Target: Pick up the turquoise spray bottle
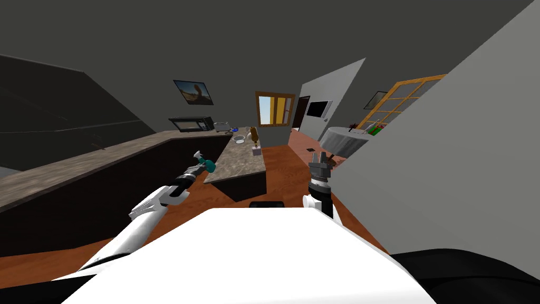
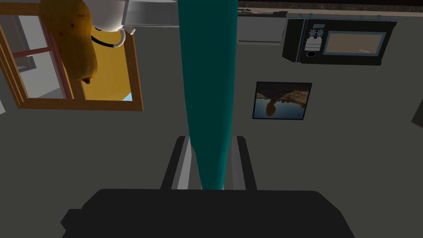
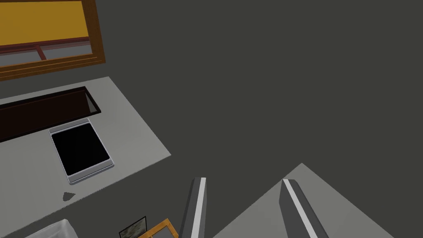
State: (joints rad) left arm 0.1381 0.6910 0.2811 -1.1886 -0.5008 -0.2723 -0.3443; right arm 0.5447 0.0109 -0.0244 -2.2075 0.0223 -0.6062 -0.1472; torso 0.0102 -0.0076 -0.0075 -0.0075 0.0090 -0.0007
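Turquoise spray bottle (image 2: 208,82) in left end effector (image 2: 211,139), lengthwise along fingers (image 2: 184,165)

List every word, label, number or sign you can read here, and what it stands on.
None can be read.
The microwave has control-panel marks too small to read.
The turquoise spray bottle shows no label.
The framed picture bears no words.

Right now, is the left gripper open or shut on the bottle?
Shut on the bottle: in the left wrist view, the left gripper's two fingers press against its teal sides, with no gap.
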